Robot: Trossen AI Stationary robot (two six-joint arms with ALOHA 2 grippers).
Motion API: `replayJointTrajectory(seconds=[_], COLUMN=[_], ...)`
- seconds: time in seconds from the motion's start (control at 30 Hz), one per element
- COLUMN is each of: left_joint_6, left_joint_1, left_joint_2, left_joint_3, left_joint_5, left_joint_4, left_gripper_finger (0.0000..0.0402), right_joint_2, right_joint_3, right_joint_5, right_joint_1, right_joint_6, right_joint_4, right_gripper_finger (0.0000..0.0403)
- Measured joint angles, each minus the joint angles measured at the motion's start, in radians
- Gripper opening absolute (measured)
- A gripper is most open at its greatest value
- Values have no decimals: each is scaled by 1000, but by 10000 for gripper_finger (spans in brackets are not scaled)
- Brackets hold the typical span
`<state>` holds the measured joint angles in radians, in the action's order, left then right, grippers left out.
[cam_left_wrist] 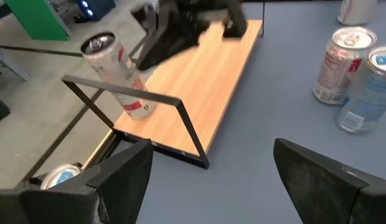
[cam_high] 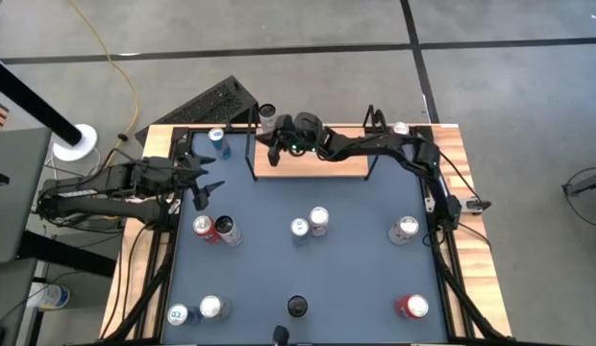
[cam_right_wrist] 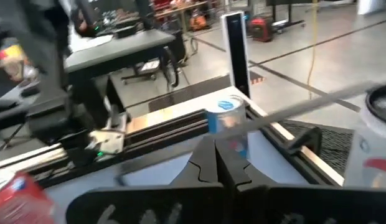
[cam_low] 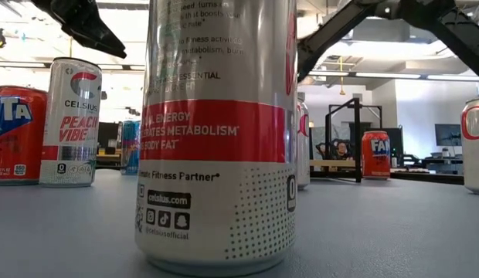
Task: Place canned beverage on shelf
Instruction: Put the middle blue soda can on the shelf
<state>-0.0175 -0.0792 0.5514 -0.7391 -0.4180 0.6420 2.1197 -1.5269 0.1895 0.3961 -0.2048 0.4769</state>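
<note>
While the left arm lay along the tabletop's (cam_high: 279,279) nine o'clock edge, its left hand (cam_high: 204,185) hung with fingers (cam_left_wrist: 121,177) spread wide and nothing between them. A blue can (cam_high: 217,140) stood at about twelve o'clock from that hand, and a red can (cam_high: 202,226) with a silver one (cam_high: 226,232) touching it stood near at five o'clock. The shelf (cam_high: 312,161), a light-wood board with black wire uprights, sat at the tabletop's twelve o'clock edge. A white can (cam_high: 267,119) with a red band stood upright on the shelf's left end, just behind the wire upright in the left wrist view. Just beside that can, at its four o'clock, the right hand (cam_high: 276,146) hung over the board with fingers pressed together, holding nothing. Two silver cans (cam_high: 310,223) stood close together mid-tabletop at the shelf's six o'clock. Farther right, another can (cam_high: 404,229) stood near the three o'clock edge.
</note>
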Motion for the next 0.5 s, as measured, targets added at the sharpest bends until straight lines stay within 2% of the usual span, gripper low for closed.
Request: replayJointTrajectory(seconds=[0.1,0.33,0.5], left_joint_6=[21,56,52], left_joint_1=[0,0,0], left_joint_2=[0,0,0], left_joint_3=[0,0,0], left_joint_5=[19,59,62], left_joint_4=[26,72,84], left_gripper_finger=[322,322,322], right_joint_2=[-68,-286,-427], right_joint_3=[0,0,0], right_joint_5=[1,4,-2], right_joint_1=[-25,-130,-228], right_joint_6=[51,204,229], right_joint_4=[-117,-526,-770], right_gripper_finger=[0,0,0])
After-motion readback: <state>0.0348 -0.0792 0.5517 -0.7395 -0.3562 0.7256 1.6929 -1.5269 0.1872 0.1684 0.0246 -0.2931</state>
